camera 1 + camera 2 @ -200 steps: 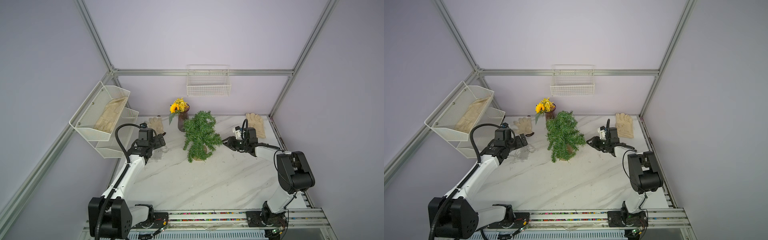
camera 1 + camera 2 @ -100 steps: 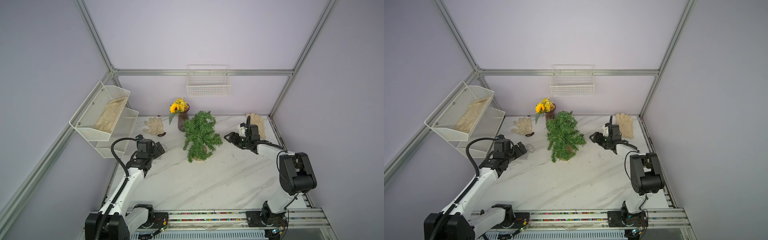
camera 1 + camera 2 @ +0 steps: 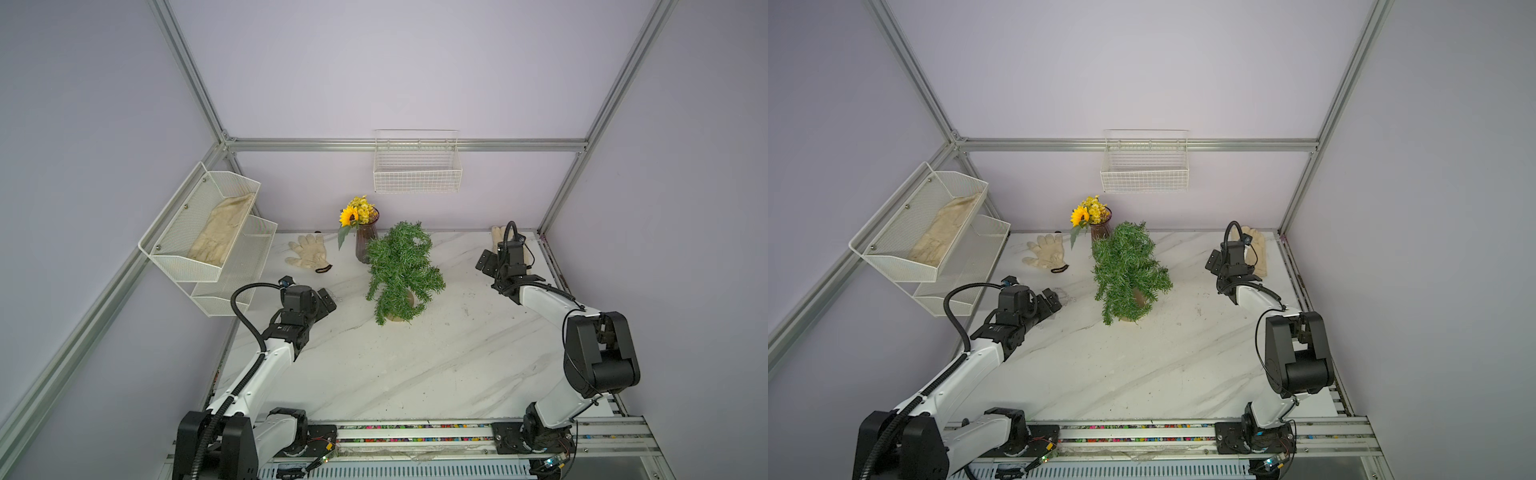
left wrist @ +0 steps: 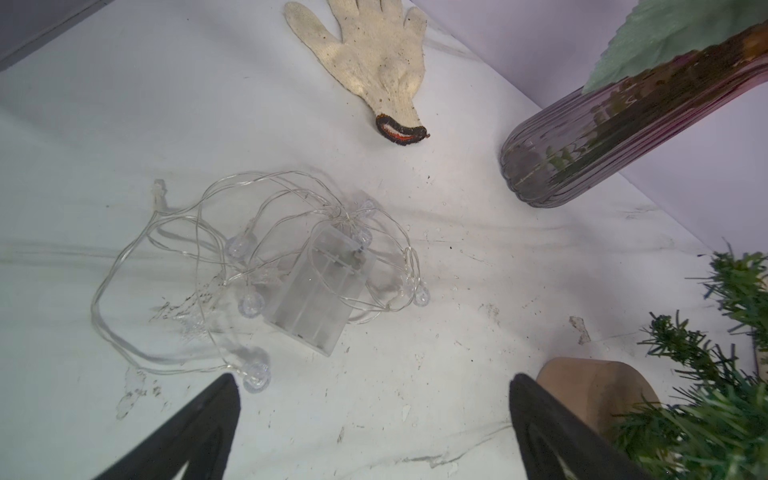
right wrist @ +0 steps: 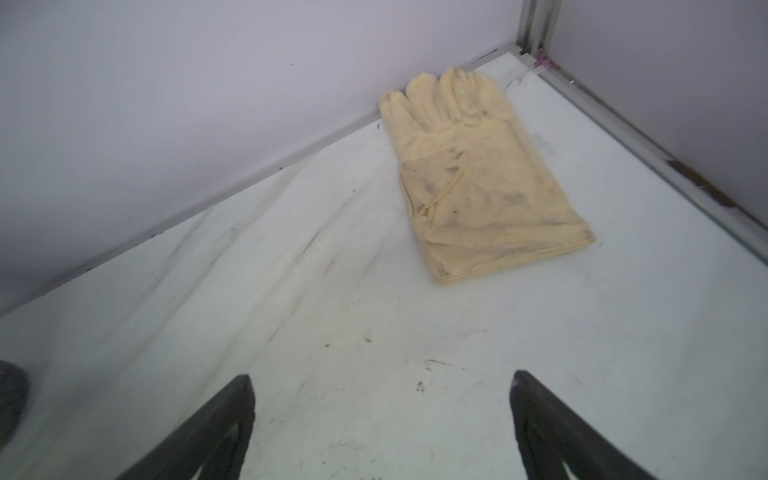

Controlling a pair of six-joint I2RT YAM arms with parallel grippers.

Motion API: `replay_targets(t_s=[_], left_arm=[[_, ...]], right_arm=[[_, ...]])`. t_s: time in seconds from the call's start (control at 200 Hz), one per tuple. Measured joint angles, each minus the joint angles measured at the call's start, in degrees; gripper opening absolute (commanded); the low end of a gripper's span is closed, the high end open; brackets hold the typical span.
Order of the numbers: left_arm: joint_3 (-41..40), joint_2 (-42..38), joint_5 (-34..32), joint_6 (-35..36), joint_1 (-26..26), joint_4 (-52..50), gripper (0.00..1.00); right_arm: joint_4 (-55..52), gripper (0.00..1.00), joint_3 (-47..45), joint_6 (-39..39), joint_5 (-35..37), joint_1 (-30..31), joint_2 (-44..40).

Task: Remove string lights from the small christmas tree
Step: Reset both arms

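Observation:
The string lights (image 4: 291, 270) lie in a loose heap on the marble table, their clear plastic box (image 4: 320, 291) in the middle. In both top views they show only faintly (image 3: 332, 296) (image 3: 1065, 296), left of the small christmas tree (image 3: 401, 270) (image 3: 1127, 270) and apart from it. My left gripper (image 4: 374, 380) (image 3: 326, 303) is open and empty, just short of the heap, with the tree's tan base (image 4: 594, 395) beside one finger. My right gripper (image 5: 382, 376) (image 3: 484, 262) is open over bare table, well right of the tree.
A white knit glove (image 3: 307, 253) and a brown vase with a sunflower (image 3: 365, 245) stand behind the lights. A yellow glove (image 5: 478, 178) lies in the back right corner. A tiered mesh shelf (image 3: 208, 232) hangs on the left wall and a wire basket (image 3: 417, 166) on the back wall.
My right gripper has opened and pulled away from the tree toward the back right. My left arm has drawn back toward the front, leaving the lights on the table.

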Motion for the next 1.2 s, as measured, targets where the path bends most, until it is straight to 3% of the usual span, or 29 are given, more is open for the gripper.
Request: replay_targets(t_s=[0.14, 0.34, 0.495, 0.655, 0.735, 0.98, 1.2], left_arm=[[0.04, 2.99, 1.4, 3.91, -0.07, 0.55, 1.0], [0.04, 3.52, 0.11, 8.17, -0.07, 1.18, 1.0], [0.04, 3.52, -5.44, 11.58, -0.09, 2.75, 1.0], [0.0, 3.5, -12.07, 19.54, -0.11, 5.9, 1.0], [-0.9, 3.41, -14.88, 24.02, -0.11, 11.17, 1.0], [-15.56, 7.61, -17.66, 35.19, -0.11, 38.07, 1.0], [-16.37, 14.32, -17.7, 40.98, -0.11, 47.56, 1.0]], right_arm=[[13.94, 0.97, -12.79, -8.81, 4.74, 0.0, 0.13], [33.51, 0.97, -20.44, -14.91, 5.18, 0.0, 3.28], [44.63, 0.97, -23.74, -16.06, 4.26, -0.07, 5.97], [53.07, 0.97, -26.43, -16.26, 1.68, -0.63, 6.03], [60.98, 0.97, -30.38, -17.46, -0.02, -1.09, 6.99], [64.72, 0.97, -31.56, -18.78, -2.34, -1.25, 7.87], [66.05, 0.97, -31.47, -19.04, -2.82, -1.25, 7.87]])
